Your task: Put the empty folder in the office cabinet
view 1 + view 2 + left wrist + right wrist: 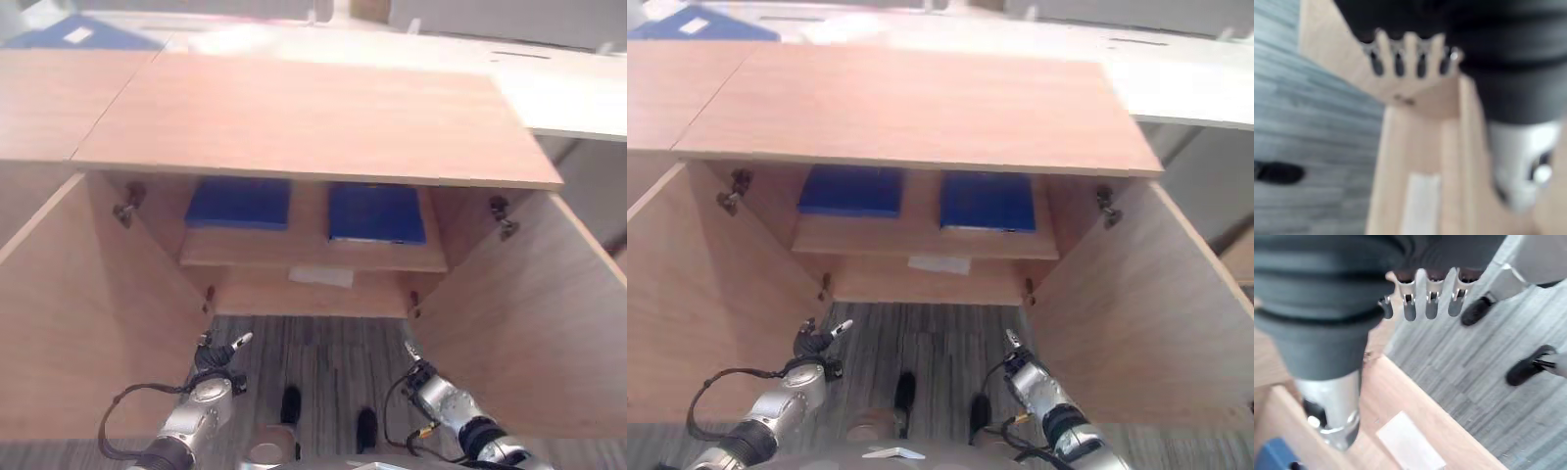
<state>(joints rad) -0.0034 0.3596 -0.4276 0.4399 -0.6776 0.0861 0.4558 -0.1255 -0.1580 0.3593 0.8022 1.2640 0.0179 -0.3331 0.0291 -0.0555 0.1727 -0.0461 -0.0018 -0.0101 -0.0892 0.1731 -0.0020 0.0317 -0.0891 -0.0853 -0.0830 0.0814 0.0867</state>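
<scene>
Two blue folders lie flat on the upper shelf (313,257) of the open wooden cabinet (313,117): one on the left (238,203), one on the right (376,212). My left hand (217,357) hangs low in front of the cabinet, near the left door, with relaxed fingers (1409,54) and nothing in it. My right hand (416,362) hangs low near the right door, its fingers (1431,296) also loose and empty. A corner of a blue folder (1273,455) shows in the right wrist view.
The cabinet's left door (88,313) and right door (529,313) stand wide open on either side of my arms. A white slip (321,276) lies on the lower shelf. Another blue folder (78,34) rests at the far left, beyond the cabinet top. A white desk (578,98) stands at the right.
</scene>
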